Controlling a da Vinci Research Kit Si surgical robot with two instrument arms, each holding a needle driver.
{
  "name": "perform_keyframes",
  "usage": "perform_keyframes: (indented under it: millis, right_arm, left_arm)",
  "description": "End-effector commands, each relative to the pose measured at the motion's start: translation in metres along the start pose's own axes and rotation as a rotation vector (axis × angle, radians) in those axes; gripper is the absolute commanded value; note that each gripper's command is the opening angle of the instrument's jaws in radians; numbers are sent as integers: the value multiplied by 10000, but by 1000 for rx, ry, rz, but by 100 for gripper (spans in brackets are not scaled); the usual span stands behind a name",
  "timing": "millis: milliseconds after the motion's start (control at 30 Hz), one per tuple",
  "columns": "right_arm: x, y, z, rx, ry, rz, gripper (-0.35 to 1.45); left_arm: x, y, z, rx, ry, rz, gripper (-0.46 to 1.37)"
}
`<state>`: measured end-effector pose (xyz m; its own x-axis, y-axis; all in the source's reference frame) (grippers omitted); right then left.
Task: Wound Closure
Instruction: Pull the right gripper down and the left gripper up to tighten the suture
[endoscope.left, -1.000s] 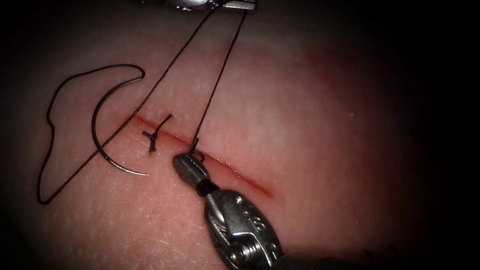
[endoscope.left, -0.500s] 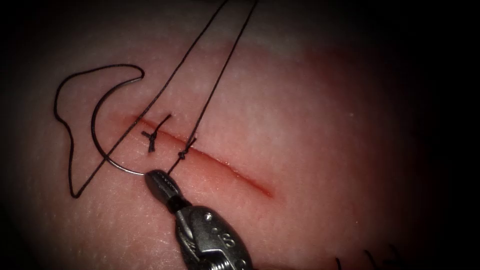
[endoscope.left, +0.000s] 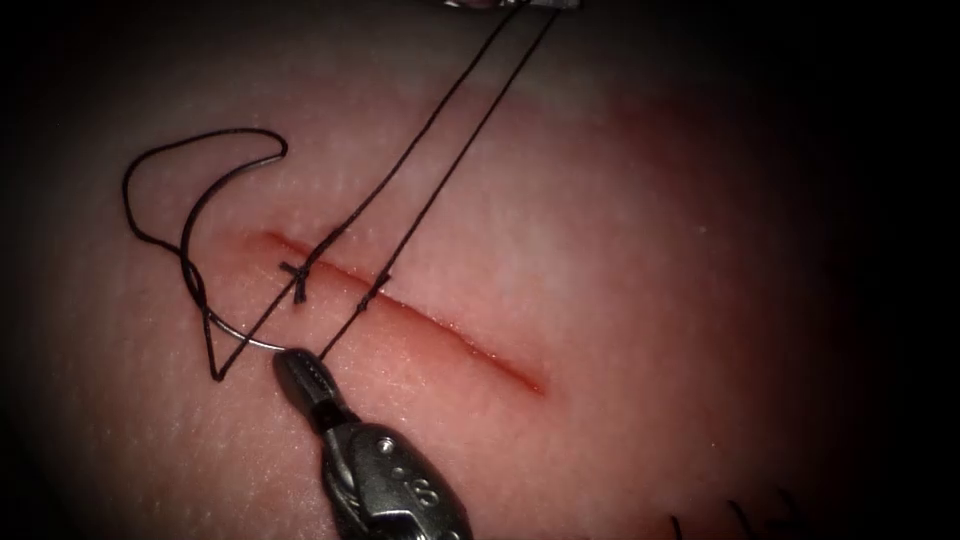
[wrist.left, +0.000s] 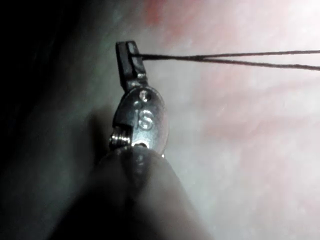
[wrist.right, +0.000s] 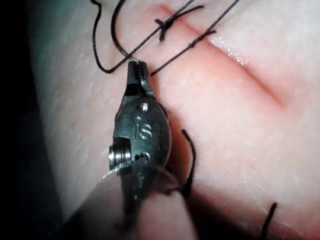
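Right arm's steel needle driver is clamped on the short end of the thin black thread left of the red cut; left arm's driver pinches two strands, taut. The dark curved needle lies loose on the pale pork tissue, left of the cut. Risk, as I judge it: an uneven pull could snag the slack loop on that needle, or slip the knot.

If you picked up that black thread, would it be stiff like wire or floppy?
Probably floppy: the slack thread lies in loose wiggly curves on the tissue. It likely goes straight when pulled, like the two lines running to the left gripper. It looks very light.
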<state>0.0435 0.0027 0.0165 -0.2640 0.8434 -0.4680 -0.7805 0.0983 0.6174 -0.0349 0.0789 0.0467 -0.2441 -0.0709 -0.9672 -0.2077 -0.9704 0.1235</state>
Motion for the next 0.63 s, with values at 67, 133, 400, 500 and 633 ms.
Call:
perform_keyframes:
  millis: [67, 133, 400, 500, 633]
  right_arm:
    - [-5, -5, 0, -4, -14, -4, -35]
    - [-8, -10, 0, -1, -19, -5, -35]
    - [-10, -11, -3, 3, -29, -7, -35]
    - [-10, -11, -3, 2, -31, -7, -35]
    - [-10, -11, -3, 6, -32, -13, -35]
  left_arm:
    - [-2, 1, 4, -6, 1, -9, -35]
    - [-2, 2, 6, -9, 2, -8, -35]
    - [-2, 3, 4, -12, 4, -7, -35]
    - [-2, 3, 4, -12, 4, -7, -35]
    - [-2, 5, 4, -14, 6, -7, -35]
